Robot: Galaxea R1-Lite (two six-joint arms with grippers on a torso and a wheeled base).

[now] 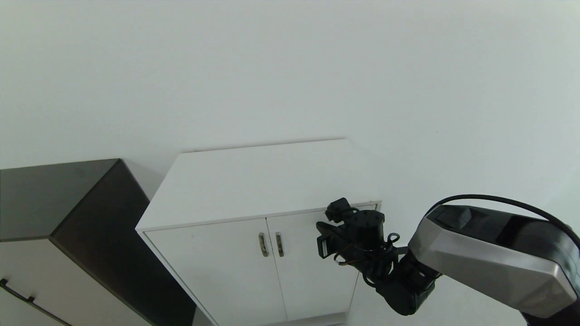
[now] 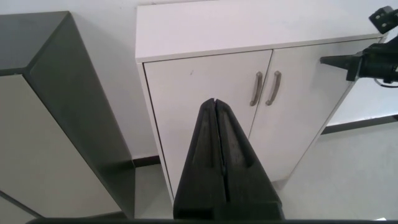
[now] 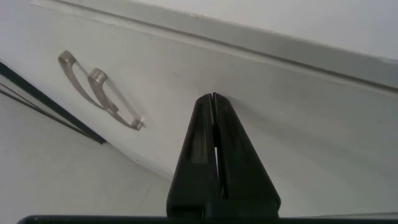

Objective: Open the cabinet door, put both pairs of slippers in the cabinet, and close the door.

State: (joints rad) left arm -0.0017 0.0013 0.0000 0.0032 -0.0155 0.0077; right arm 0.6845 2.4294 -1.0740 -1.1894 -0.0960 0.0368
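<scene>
The right gripper's [image 3: 213, 97] fingers are pressed together with nothing between them, their tips close against the face of the right-hand door [image 1: 312, 271], just under the cabinet's top edge; whether they touch the panel cannot be told. The pair of metal handles [image 3: 99, 90] sits well to one side of those tips, at the seam where the two doors meet. The left gripper's [image 2: 214, 102] fingers are likewise shut and empty, held back from the furniture and aimed at the left-hand door [image 2: 205, 93]. Both doors of the white cabinet [image 1: 253, 181] are shut. It stands against a pale wall, beside a lower dark-topped unit [image 1: 68, 199] on the robot's left
</scene>
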